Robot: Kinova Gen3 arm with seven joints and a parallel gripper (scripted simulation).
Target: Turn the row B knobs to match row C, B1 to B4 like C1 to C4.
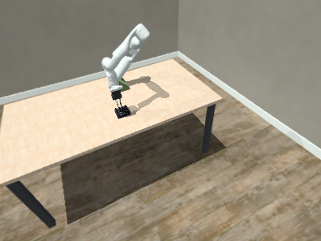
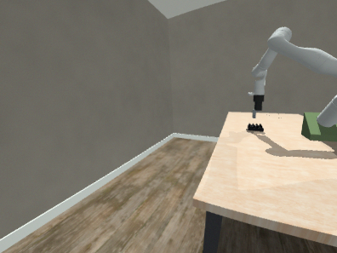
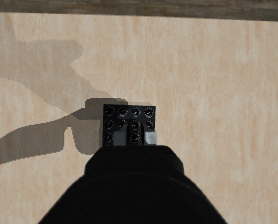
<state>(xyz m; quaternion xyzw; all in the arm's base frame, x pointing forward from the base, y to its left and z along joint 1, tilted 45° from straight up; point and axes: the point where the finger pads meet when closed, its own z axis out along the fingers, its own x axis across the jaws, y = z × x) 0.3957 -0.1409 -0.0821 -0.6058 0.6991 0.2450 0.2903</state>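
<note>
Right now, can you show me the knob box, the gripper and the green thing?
Knob box (image 1: 122, 112) (image 2: 255, 128) (image 3: 106, 118): top, exterior and wrist views, on its body.
Gripper (image 1: 118, 105) (image 2: 254, 117) (image 3: 135, 130): same views, between its fingertips.
Green thing (image 1: 124, 84) (image 2: 311, 127): top and exterior views, on its side.

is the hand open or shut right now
Open, though not wide: in the wrist view the two fingers of the hand stand apart, and the exterior view shows them above the box.
</note>
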